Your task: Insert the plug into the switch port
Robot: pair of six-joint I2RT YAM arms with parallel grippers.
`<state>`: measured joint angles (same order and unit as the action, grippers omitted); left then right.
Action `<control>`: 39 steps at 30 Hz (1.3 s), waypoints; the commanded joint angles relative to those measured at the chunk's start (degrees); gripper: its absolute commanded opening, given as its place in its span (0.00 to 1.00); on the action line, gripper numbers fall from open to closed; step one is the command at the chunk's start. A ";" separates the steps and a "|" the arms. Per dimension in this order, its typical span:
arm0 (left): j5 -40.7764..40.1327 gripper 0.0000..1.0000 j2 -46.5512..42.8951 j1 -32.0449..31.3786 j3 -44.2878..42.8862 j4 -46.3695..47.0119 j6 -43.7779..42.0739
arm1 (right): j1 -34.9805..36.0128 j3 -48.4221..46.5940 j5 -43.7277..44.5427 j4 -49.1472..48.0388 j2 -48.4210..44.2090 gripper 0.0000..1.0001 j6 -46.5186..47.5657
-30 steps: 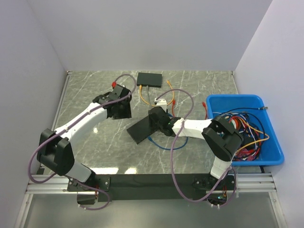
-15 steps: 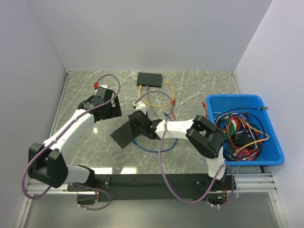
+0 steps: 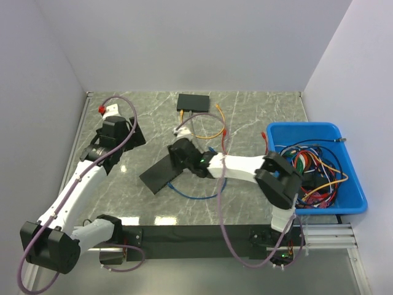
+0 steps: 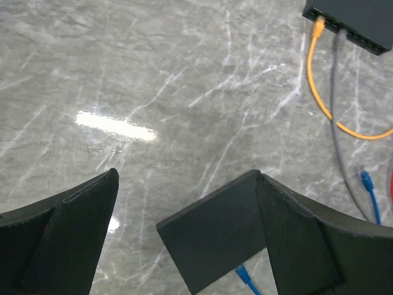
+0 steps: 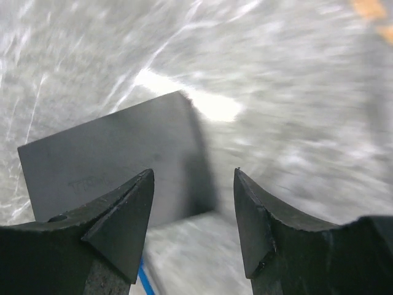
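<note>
The black switch (image 3: 193, 102) lies at the back of the table with an orange and a grey cable plugged in; the left wrist view shows it too (image 4: 356, 21). A flat black slab (image 3: 161, 173) lies mid-table. A blue cable is plugged into the slab's near edge. My right gripper (image 3: 179, 153) hovers at the slab's right end, open, with that end in view between its fingers (image 5: 193, 172). Off to the left, my left gripper (image 3: 116, 144) stands wide open and empty (image 4: 184, 175), facing the slab (image 4: 215, 239).
A blue bin (image 3: 356, 203) full of tangled cables stands at the right edge. Loose orange cable (image 3: 209, 132) with red plugs lies between the switch and the slab, and a blue cable loops to the right of the slab. White walls enclose the table.
My left arm swung left, away from the slab, and its gripper opened wide. My right arm reached further left and the slab shifted left with it.
</note>
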<state>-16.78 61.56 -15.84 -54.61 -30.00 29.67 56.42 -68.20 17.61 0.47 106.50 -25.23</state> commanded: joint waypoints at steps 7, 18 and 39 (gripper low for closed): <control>6.49 0.99 1.90 0.46 -2.96 2.49 -0.93 | -14.22 4.58 7.97 9.89 -15.88 0.62 -3.41; 6.58 0.92 3.30 0.45 -2.96 1.08 -0.93 | -26.80 -10.36 3.93 22.81 1.16 0.50 -5.96; 8.78 0.90 3.30 0.45 -2.78 1.00 -1.02 | -32.86 -21.88 0.77 26.25 16.90 0.31 -6.23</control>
<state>-8.82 65.17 -15.51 -55.53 -29.78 29.39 24.82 -88.40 18.52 25.12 122.13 -30.81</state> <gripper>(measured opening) 0.903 0.338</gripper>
